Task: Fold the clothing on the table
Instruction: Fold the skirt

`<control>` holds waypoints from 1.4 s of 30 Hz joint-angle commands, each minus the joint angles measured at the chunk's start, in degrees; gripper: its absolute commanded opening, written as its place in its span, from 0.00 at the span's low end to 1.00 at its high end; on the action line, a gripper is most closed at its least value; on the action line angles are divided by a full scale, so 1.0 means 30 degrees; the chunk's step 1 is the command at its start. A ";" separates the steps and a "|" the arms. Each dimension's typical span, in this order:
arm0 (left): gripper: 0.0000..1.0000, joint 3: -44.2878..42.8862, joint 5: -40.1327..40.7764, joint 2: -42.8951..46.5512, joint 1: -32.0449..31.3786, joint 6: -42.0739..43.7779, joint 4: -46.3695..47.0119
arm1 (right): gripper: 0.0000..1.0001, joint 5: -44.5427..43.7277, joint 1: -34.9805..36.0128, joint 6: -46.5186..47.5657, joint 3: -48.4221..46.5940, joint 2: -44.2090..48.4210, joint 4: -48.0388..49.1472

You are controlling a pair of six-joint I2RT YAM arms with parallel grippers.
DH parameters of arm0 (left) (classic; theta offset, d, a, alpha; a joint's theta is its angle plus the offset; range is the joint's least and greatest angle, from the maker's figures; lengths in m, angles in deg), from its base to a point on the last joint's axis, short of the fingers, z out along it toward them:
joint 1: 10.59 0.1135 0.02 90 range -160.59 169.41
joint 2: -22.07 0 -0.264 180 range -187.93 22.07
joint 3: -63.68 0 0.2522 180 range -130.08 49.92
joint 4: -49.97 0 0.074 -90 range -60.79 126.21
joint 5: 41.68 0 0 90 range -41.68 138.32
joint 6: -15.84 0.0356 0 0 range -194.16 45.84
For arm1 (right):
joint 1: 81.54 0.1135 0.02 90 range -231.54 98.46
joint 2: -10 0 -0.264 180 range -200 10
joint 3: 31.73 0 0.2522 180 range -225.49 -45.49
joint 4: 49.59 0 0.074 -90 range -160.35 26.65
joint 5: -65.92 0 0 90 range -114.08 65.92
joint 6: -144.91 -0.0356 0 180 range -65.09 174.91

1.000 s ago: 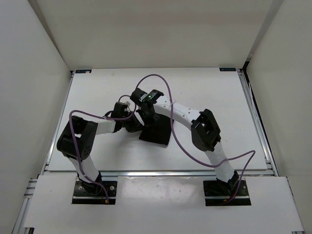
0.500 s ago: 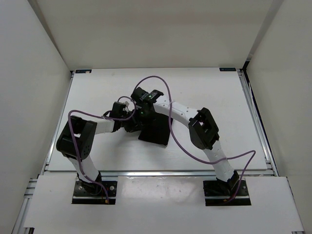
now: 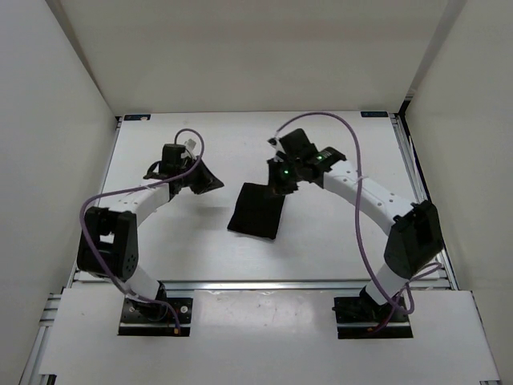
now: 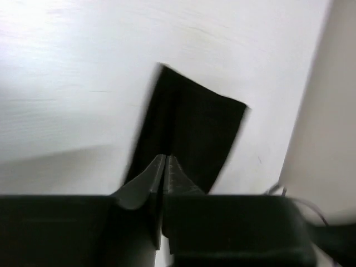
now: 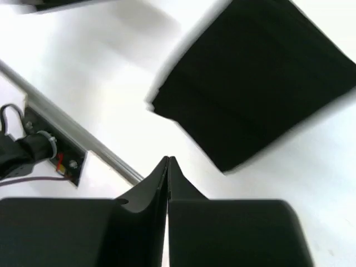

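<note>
Both grippers have lifted off the clothing (image 3: pixel 256 210) and swung apart since 1 second ago, when the 2 arms were bunched together over its far edge; the cloth itself lies where it lay, flat on the table (image 3: pixel 176 241) a little left of centre, between the arms. It reads as a compact dark rectangle, slightly skewed, and in the right wrist view the clothing (image 5: pixel 261 94) shows a stacked edge on its left side, which suggests more than 1 layer (a fold already made, by my reading). Nothing touches it now. The left gripper (image 3: pixel 215 184) hangs just beside the cloth's far-left corner, and from its own camera the left gripper (image 4: pixel 165 164) shows its fingers pressed together, or very nearly so given the blur, with no fabric between them and the clothing (image 4: pixel 189 139) lying apart beyond the tips. The right gripper (image 3: pixel 277 183) sits above the far-right corner; seen from its wrist, the right gripper (image 5: pixel 168 167) has its fingers meeting and empty. Farther out, a silver rail (image 5: pixel 72 133) runs along the table's edge, and purple cables (image 3: pixel 319 114) arc over both arms. Release and retreat point to this fold being finished, so what is left is probably only to judge whether the rectangle needs another fold.
</note>
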 commanded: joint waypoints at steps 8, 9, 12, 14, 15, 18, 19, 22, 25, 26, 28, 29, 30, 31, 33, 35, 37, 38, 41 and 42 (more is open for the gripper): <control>0.00 0.3348 -0.3009 0.2005 -0.5125 -0.2638 0.4266 | 0.00 0.0599 -0.4489 -0.2097 0.7444 0.4838 0.2749; 0.00 0.3816 -0.2833 0.1741 -0.5184 -0.2611 0.4328 | 0.00 0.0569 -0.4696 -0.2067 0.7591 0.5074 0.2806; 0.00 0.4784 -0.1515 0.1300 -0.4776 -0.1881 0.3949 | 0.00 0.0569 -0.5282 -0.2241 0.8147 0.6214 0.2807; 0.00 0.5545 -0.0870 0.1037 -0.4483 -0.1528 0.3889 | 0.00 0.0627 -0.5633 -0.2125 0.8703 0.6655 0.2866; 0.00 0.5694 -0.0694 0.0687 -0.4279 -0.1411 0.3919 | 0.00 0.0685 -0.5693 -0.2097 0.8735 0.6891 0.2924; 0.00 0.6339 -0.0488 -0.0425 -0.4072 -0.1438 0.4387 | 0.00 0.0715 -0.6045 -0.2214 0.9231 0.7389 0.2836; 0.00 0.6398 -0.0545 -0.0981 -0.4072 -0.1468 0.4649 | 0.00 0.0802 -0.6104 -0.2242 0.9291 0.7449 0.2807; 0.00 0.6486 -0.0545 -0.2126 -0.4130 -0.1643 0.5176 | 0.00 0.0774 -0.6338 -0.2096 0.9292 0.7712 0.2487; 0.00 0.6049 -0.1248 -0.1665 -0.4013 -0.2054 0.5267 | 0.00 0.0891 -0.6543 -0.1628 0.8795 0.7830 0.2048; 0.00 0.5641 -0.1510 -0.1312 -0.4013 -0.2054 0.4947 | 0.02 0.1007 -0.6660 -0.1337 0.8649 0.7975 0.1929; 0.00 0.4939 -0.1455 0.0876 -0.3839 -0.1762 0.3894 | 0.16 0.1242 -0.7098 -0.1189 0.8676 0.8414 0.1636; 0.01 0.4586 -0.1425 0.2020 -0.3808 -0.1442 0.2903 | 0.27 0.1359 -0.7419 -0.1246 0.8908 0.8822 0.1606; 0.03 0.4205 -0.1483 0.2611 -0.3489 -0.1120 0.2052 | 0.32 0.1418 -0.7771 -0.1189 0.9085 0.9320 0.1838; 0.06 0.4085 -0.1599 0.3690 -0.3167 -0.1059 0.1551 | 0.38 0.1418 -0.8064 -0.1217 0.9580 0.9963 0.1985; 0.14 0.3937 -0.1251 0.5045 -0.2552 -0.0329 -0.0554 | 0.43 0.1507 -0.9116 -0.1421 1.0956 1.0988 0.2395; 0.28 0.4315 -0.0840 0.6303 -0.1907 0.0229 -0.1412 | 0.47 0.2147 -1.0086 -0.1597 1.2038 1.2103 0.2951; 0.54 0.5193 -0.0343 0.6748 -0.1583 0.1047 -0.2259 | 0.48 0.2879 -1.1197 -0.1656 1.2979 1.2632 0.3128; 0.93 0.5343 -0.0399 0.6980 -0.1292 0.1225 -0.2379 | 0.48 0.3144 -1.1840 -0.1599 1.3070 1.2693 0.3042; 0.99 0.6221 -0.0049 0.7684 -0.0676 0.1870 -0.3343 | 0.47 0.3264 -1.2401 -0.1131 1.2954 1.2344 0.2369; 0.99 0.6484 0.0300 0.8091 -0.0557 0.2017 -0.3521 | 0.47 0.2945 -1.2287 -0.1042 1.2925 1.2313 0.2281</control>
